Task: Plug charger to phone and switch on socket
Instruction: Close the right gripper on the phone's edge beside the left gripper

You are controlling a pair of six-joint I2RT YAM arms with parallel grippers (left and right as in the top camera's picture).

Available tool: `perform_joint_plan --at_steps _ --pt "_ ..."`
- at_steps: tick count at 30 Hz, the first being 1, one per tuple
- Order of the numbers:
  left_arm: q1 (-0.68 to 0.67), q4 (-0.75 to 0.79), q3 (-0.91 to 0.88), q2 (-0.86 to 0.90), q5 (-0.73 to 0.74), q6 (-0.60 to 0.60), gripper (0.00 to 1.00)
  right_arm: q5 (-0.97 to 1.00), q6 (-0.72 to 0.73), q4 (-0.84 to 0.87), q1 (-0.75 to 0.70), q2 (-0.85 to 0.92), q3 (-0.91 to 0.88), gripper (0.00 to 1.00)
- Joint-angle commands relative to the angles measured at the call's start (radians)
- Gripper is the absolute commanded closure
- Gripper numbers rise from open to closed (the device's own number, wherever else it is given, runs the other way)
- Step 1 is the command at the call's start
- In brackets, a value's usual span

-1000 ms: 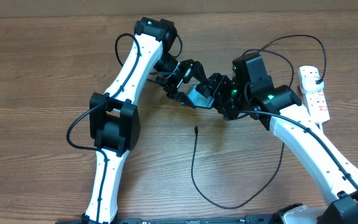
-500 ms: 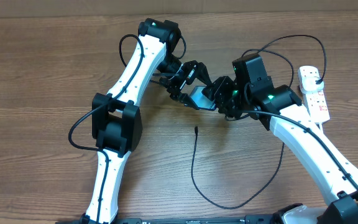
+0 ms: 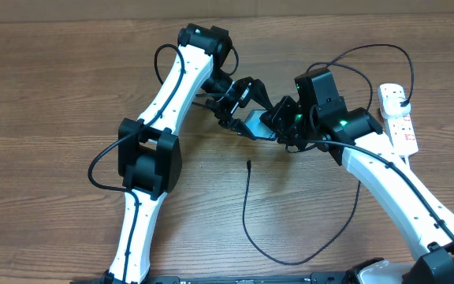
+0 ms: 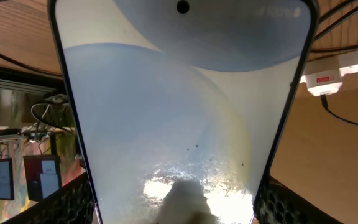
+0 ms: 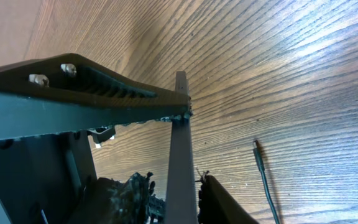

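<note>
The phone [image 3: 256, 124] is held tilted above the table middle, between both grippers. My left gripper [image 3: 239, 116] is shut on its left end. My right gripper [image 3: 279, 122] is closing on its right end. In the left wrist view the lit pale screen [image 4: 179, 112] fills the frame between my left fingers [image 4: 179, 211]. In the right wrist view the phone [image 5: 180, 155] stands edge-on between my right fingers [image 5: 178, 198]. The charger's connector tip [image 3: 247, 164] lies free on the table below the phone and also shows in the right wrist view [image 5: 257, 148]. The socket [image 3: 398, 118] lies at the far right with the black plug in it.
The charger cable [image 3: 290, 260] loops toward the front edge, then runs up under the right arm. The socket's end [image 4: 331, 70] with its red mark shows in the left wrist view. Bare wood table [image 3: 53, 95] lies to the left.
The left arm has shifted slightly right and the phone has moved a little right with only the left gripper holding it. The cable and socket have not moved.
</note>
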Motion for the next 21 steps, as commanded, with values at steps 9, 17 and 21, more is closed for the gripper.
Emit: perform_joint_plan --at_steps 9,17,21 --pt "-0.005 0.001 0.030 0.005 0.048 -0.002 0.96 0.021 -0.003 0.003 0.006 0.003 0.006 0.83" --pt "-0.005 0.008 0.030 0.005 0.040 0.003 0.96 0.021 -0.003 0.003 0.006 0.003 0.006 0.86" --pt "-0.005 0.009 0.030 0.005 0.032 0.009 0.96 0.021 -0.003 0.003 0.006 0.003 0.006 0.89"
